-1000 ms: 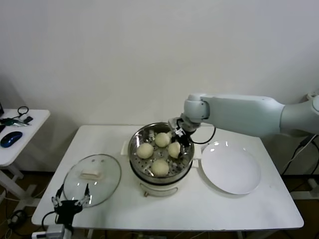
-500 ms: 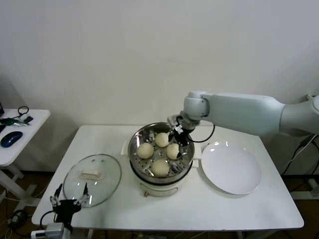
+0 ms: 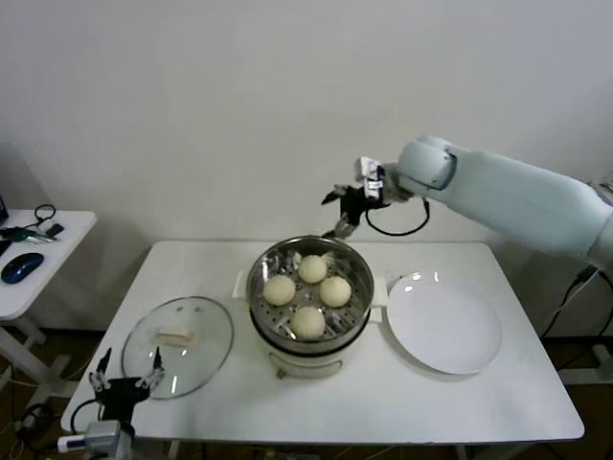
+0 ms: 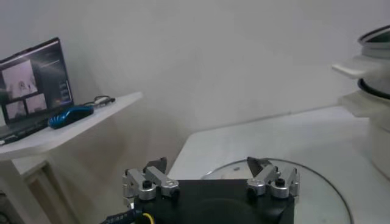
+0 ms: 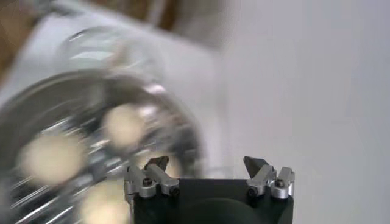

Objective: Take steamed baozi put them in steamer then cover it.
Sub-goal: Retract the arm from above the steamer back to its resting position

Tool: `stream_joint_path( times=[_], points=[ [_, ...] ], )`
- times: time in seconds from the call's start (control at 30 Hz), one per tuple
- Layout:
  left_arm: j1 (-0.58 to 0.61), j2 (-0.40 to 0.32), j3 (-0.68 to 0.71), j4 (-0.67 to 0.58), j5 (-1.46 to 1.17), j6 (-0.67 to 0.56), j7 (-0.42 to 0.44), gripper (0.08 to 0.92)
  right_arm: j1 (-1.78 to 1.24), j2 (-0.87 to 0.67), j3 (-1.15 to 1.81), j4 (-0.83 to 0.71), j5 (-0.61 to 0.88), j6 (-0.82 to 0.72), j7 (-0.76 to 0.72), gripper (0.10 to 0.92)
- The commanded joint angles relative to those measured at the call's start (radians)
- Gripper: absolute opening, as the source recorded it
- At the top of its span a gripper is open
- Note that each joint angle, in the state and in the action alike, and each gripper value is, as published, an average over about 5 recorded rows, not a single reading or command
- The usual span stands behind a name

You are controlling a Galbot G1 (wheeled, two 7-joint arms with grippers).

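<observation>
Several cream-white baozi lie in the steamer (image 3: 253,292); one of them (image 3: 335,290) is on its right side, and they show blurred in the right wrist view (image 5: 125,125). My right gripper (image 3: 343,213) hangs open and empty above the steamer's far rim, its jaws (image 5: 206,161) wide apart. The cover (image 3: 196,359), a glass lid with a cream handle (image 3: 175,336), lies flat on the table left of the steamer. My left gripper (image 3: 124,386) is open at the lid's near edge, low by the table's front left corner; its fingers (image 4: 207,164) frame the lid (image 4: 317,189) ahead.
A flat white plate (image 3: 443,321) lies right of the steamer on the white table (image 3: 383,402). A side table on the left carries a blue mouse (image 3: 21,266) and a screen (image 4: 30,79). The steamer's side handle (image 4: 359,64) shows ahead of the left gripper.
My right gripper has let go of a baozi, opened wide and risen out of the steamer, up and toward the wall. The left gripper has shifted slightly toward the table's front corner.
</observation>
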Motion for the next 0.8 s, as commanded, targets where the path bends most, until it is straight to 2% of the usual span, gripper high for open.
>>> stream_joint_path(
  times=[0.03,0.17,0.3,0.53,0.8],
  points=[
    [-0.012,0.004,0.000,0.002,0.004,-0.002,-0.020,0.823,-0.595,-0.276,0.729,0.128,0.059,0.046,0.483,0.823],
    [-0.024,0.016,0.002,0.011,0.005,-0.042,-0.030,0.823,-0.977,-0.360,1.046,0.259,-0.018,0.146,0.489,0.823],
    [-0.035,0.023,0.002,0.018,-0.001,-0.084,-0.045,0.823,-1.386,-0.322,1.395,0.328,-0.108,0.248,0.495,0.823],
    [-0.056,0.026,0.002,0.032,0.016,-0.125,-0.058,0.823,-1.809,-0.077,1.756,0.361,-0.216,0.433,0.461,0.823],
    [-0.058,0.039,0.000,0.051,0.121,-0.185,-0.085,0.823,-2.026,0.185,1.822,0.402,-0.286,0.611,0.459,0.823]
  ],
)
